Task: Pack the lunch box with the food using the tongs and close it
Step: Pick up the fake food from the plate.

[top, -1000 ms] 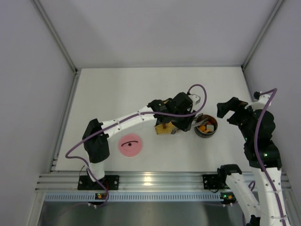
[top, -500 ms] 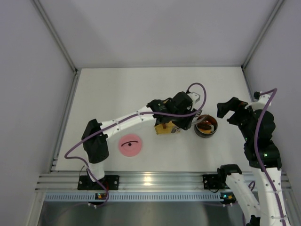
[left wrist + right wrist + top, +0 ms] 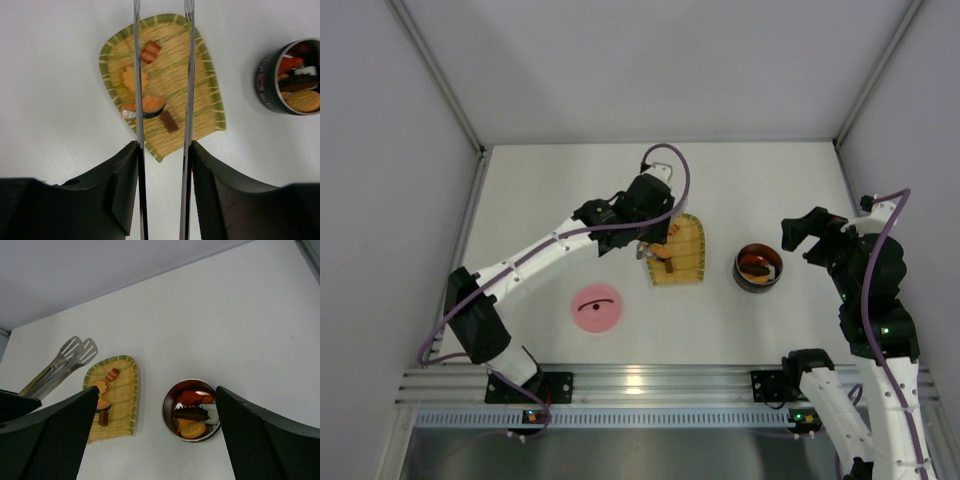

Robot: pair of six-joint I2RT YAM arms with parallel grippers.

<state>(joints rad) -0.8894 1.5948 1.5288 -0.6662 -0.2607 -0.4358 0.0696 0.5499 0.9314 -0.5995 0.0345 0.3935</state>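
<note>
My left gripper is shut on the tongs, whose two slim arms stand apart with nothing between their tips. They hang over the yellow woven tray, where several food pieces lie: orange, red-brown and dark brown. In the top view the left gripper is at the tray's left edge. The steel lunch box stands uncovered to the right of the tray, holding more food. Its pink lid lies flat near the left front. My right gripper is open and raised, just right of the lunch box.
The yellow tray sits mid-table between the lid and the lunch box. Grey walls close in the white table on three sides, and an aluminium rail with the arm bases runs along the near edge.
My left gripper has carried the tongs from over the lunch box leftward to the tray's left side. The right arm has stayed still.
</note>
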